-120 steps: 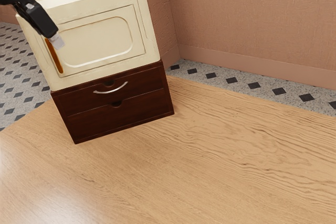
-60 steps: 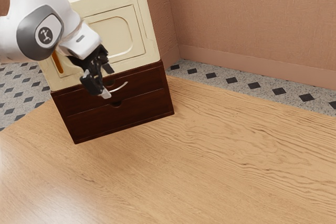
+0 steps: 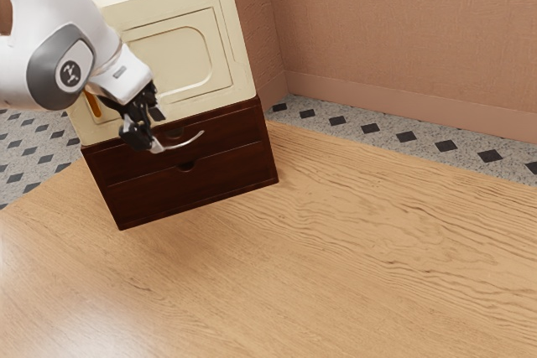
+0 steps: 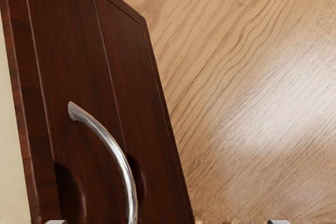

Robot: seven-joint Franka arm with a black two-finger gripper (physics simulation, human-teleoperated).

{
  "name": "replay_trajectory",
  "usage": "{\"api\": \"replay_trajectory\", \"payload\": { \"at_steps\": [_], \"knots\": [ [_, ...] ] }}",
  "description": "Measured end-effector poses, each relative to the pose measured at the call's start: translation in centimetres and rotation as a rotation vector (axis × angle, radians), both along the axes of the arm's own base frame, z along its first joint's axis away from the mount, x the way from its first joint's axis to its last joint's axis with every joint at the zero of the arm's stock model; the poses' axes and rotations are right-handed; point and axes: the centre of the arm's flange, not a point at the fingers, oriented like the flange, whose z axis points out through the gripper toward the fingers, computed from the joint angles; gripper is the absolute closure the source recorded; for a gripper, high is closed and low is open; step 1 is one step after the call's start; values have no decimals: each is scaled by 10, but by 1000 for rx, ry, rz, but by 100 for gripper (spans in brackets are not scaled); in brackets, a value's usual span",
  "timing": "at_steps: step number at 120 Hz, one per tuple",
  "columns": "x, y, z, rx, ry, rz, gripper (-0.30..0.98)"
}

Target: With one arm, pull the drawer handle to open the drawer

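1. From the exterior view's left, your white arm (image 3: 63, 60) reaches in beside the cream cabinet (image 3: 189, 60). Your pincer (image 3: 157, 130) stands wide at the handle's near end, its two tips well apart and not clamped on anything.
2. Watch the closing next: because the pincer is at one end of the handle (image 3: 189, 142), a pull there could twist the drawer (image 3: 231, 127) or let the tips slide off the curved metal. If you close before the bar is well between the tips, you may catch only its edge, or press on the wooden front.
3. The handle lies across the upper part of the dark wooden chest (image 3: 197, 190), whose drawer looks shut. Its long axis runs crosswise along the drawer front, climbing slightly toward the exterior view's right; its bow faces outward from the wood, over the tabletop (image 3: 361, 249). Your pull should go straight out from that front, square to this axis.
4. Farther toward the exterior view's right, the tabletop stretches away; pull at a slant that way and the drawer could bind or the whole chest could swing.
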Motion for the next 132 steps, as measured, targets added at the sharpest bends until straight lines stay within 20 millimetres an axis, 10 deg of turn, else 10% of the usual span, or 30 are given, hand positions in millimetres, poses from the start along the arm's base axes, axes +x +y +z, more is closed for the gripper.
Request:
{"api": "replay_trajectory", "payload": {
  "at_steps": [42,132],
  "knots": [
    [11,-23,-19,-13,-45,39,39],
    [33,2,-52,29,-55,178,46]
  ]
}}
